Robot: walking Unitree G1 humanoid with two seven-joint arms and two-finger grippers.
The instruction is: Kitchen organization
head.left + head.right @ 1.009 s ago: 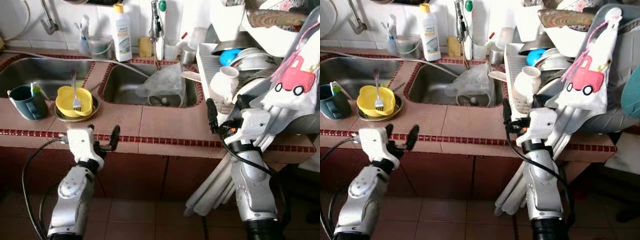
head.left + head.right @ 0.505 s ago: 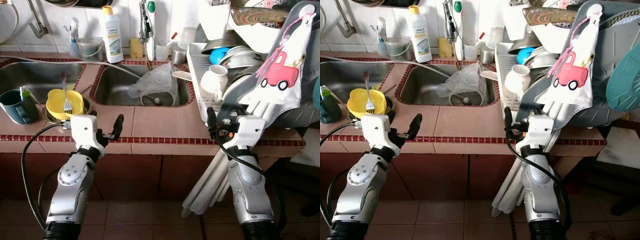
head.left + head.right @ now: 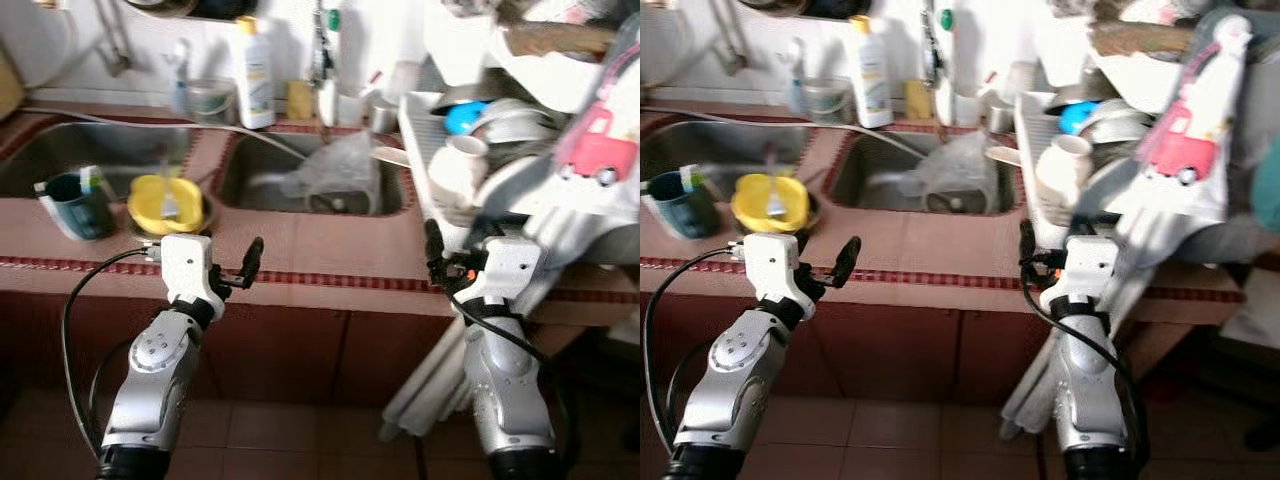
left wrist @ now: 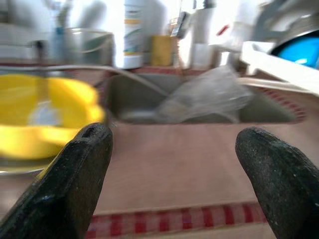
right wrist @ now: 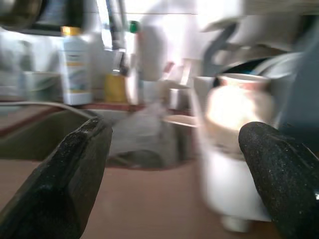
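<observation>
left gripper [image 4: 172, 164] spread wide and empty before the tiled counter [image 3: 330, 245] — yellow bowl [image 3: 166, 200] nearby, right gripper [image 5: 179, 174] likewise spread, cream mug [image 5: 239, 107] seen ahead

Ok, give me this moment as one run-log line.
left gripper: open, empty, at counter edge near yellow bowl | right gripper: open, empty, facing white mug in dish rack | views blurred

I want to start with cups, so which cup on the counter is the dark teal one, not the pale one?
The teal mug, at the counter's left end beside the yellow bowl. The pale mug sits in the dish rack on the right.
</observation>
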